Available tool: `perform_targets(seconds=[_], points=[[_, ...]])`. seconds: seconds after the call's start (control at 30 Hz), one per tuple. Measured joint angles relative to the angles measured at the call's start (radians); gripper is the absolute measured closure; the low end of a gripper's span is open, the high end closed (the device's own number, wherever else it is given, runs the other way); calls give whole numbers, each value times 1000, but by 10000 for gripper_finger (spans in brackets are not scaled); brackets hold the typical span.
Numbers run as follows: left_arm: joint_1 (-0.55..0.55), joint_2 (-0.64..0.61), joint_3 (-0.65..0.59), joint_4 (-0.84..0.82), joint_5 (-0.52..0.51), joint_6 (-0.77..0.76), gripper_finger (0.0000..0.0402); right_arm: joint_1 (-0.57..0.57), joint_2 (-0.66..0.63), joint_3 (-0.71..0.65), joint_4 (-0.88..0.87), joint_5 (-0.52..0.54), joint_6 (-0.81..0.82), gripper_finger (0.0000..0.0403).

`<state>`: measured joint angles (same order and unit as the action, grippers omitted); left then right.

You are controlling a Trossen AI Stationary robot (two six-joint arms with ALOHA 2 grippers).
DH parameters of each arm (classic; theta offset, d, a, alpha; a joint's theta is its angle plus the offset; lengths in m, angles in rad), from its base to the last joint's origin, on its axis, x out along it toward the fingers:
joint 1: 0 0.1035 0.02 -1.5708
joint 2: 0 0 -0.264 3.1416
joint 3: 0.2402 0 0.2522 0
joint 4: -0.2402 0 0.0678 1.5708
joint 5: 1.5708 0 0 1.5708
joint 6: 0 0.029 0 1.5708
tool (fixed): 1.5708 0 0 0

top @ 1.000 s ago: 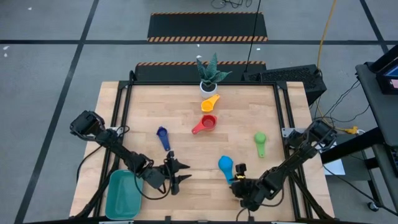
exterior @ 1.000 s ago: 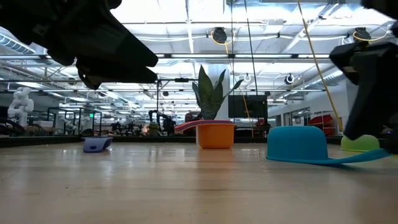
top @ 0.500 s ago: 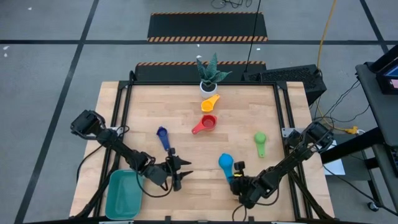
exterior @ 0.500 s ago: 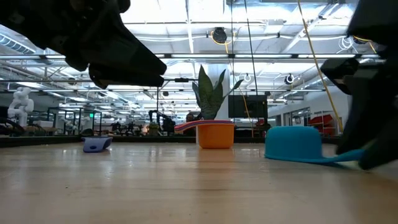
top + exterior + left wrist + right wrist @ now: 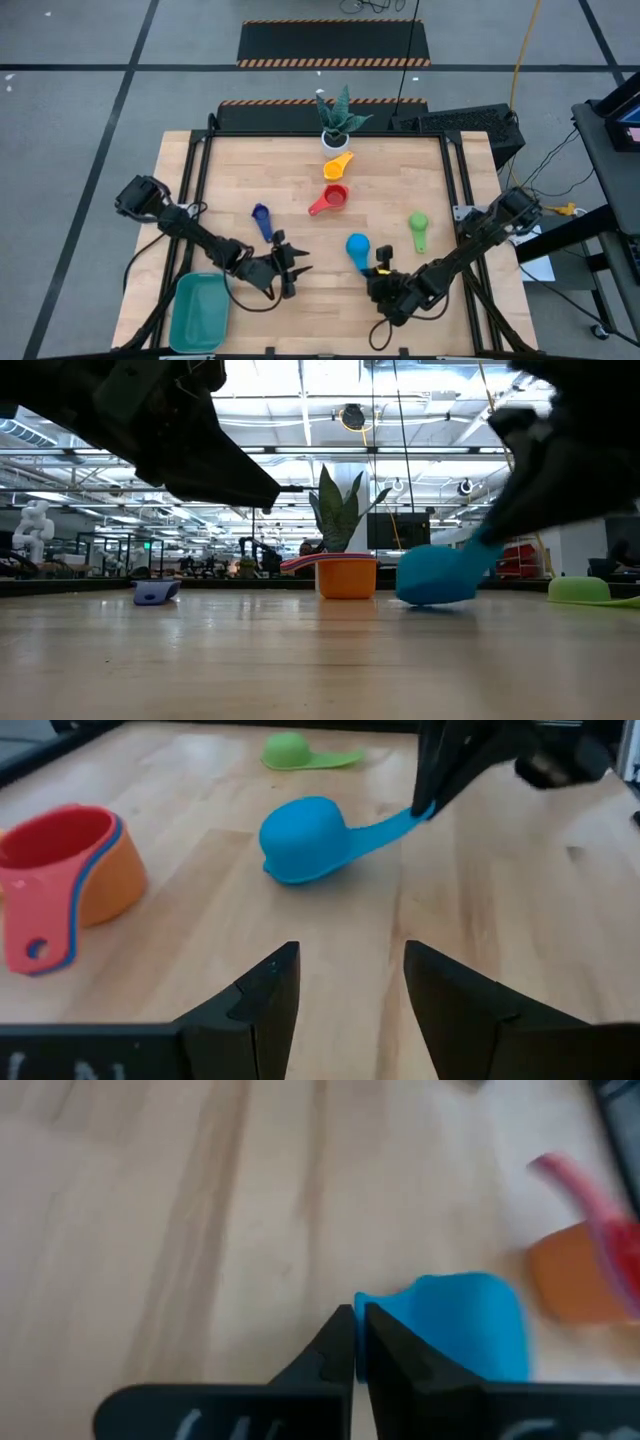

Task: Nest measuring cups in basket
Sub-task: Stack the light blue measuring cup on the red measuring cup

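The light blue cup (image 5: 357, 245) lies mouth down near the table's near-middle, and my right gripper (image 5: 381, 268) is shut on its handle. My left gripper (image 5: 297, 268) is open and hovers left of that cup, pointing at it, as the left wrist view (image 5: 345, 955) shows. The teal basket (image 5: 200, 312) sits at the near left corner. The navy cup (image 5: 262, 218) lies mouth up and the green cup (image 5: 418, 228) lies mouth down. The red cup (image 5: 330, 200) and the orange-yellow cup (image 5: 338, 165) rest toward the far side. My right gripper pinches the free end of the light blue cup's flat handle (image 5: 362, 1302) between its two fingers. The fingers slant down from the near right. The handle end is raised, so the cup (image 5: 305, 840) tilts, its rim opposite the handle (image 5: 275, 870) resting on the table.
A white pot with a green plant (image 5: 338, 120) stands at the far edge, behind the orange-yellow cup. Bare wood lies between the light blue cup and the basket. The table's frame rails (image 5: 200, 180) run along its left and right sides.
My right gripper has moved toward the far edge and slightly left, raising the handle. The light blue cup has slid the same way and tipped from flat to tilted. My left gripper has drifted slightly right and toward the far edge.
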<state>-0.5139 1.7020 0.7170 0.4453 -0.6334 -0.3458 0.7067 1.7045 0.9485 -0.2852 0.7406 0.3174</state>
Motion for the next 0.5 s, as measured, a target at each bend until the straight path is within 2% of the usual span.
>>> perform_targets(seconds=[0.3,0.4,0.5], points=[[51,0,0,82,0,187,220,-20,-219,0,-39,163,-160,402],[65,0,1,151,-3,307,220,-44,-283,0,-43,169,-191,402],[81,0,39,155,-27,419,219,-87,-331,0,-45,109,-206,402]])
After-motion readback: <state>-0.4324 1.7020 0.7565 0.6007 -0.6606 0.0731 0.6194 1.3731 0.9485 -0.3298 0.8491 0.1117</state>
